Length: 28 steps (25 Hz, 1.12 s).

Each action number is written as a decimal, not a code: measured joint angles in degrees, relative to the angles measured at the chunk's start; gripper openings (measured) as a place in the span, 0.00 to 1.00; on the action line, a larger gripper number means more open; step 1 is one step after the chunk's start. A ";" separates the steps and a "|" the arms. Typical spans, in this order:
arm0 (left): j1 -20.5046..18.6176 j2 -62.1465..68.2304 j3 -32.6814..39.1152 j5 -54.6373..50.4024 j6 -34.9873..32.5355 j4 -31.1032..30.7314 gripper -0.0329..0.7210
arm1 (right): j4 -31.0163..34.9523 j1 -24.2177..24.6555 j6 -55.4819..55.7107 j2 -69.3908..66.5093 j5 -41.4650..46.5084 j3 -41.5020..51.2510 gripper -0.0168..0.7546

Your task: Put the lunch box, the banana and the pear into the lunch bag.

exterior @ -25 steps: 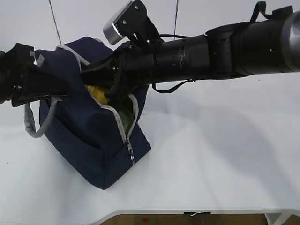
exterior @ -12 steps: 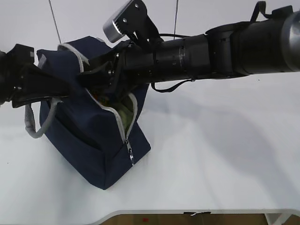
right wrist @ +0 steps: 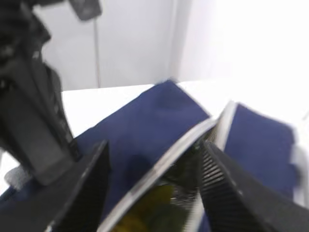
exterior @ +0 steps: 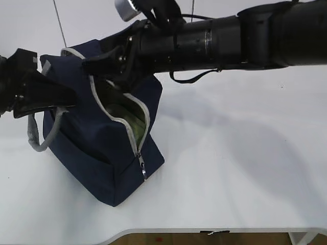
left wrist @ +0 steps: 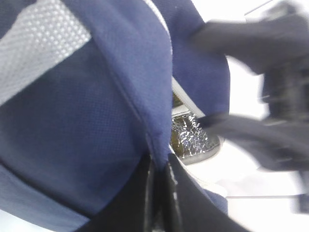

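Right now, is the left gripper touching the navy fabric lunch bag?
Touching. The left wrist view shows the left gripper with its fingers pinched shut on a fold of the large boxy navy fabric lunch bag.

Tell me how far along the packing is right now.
Nothing is left out on the white table. The right gripper is open and empty above the mouth of the navy fabric lunch bag, with something yellow showing inside. The left gripper is shut on the bag's edge, holding it open. The bag is unzipped; which items lie inside I cannot confirm.
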<state>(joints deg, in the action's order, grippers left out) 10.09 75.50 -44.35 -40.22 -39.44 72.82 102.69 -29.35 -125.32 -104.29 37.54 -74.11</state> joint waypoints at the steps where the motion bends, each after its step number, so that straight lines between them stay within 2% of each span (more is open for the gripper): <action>1: 0.00 0.00 0.00 0.00 0.00 0.00 0.04 | 0.04 -0.11 0.00 0.97 -2.09 0.00 0.62; 5: 0.00 0.00 0.00 0.00 0.00 0.00 0.04 | 0.24 -0.11 2.74 4.03 -11.05 0.00 0.62; 11: 0.00 0.00 0.00 -0.23 0.00 0.00 0.04 | 0.81 -0.11 16.50 7.42 -22.02 -0.72 0.62; 23: 0.00 0.00 0.00 -0.23 0.00 0.00 0.04 | 0.74 -0.11 30.76 7.56 -23.27 -5.70 0.60; 28: 0.00 0.00 0.00 -0.23 0.00 -0.21 0.04 | -2.73 -0.11 34.06 7.56 -23.27 -5.70 0.60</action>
<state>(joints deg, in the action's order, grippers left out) 10.09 75.50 -44.35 -40.45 -39.44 72.61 99.96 -29.46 -91.26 -96.72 14.28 -79.81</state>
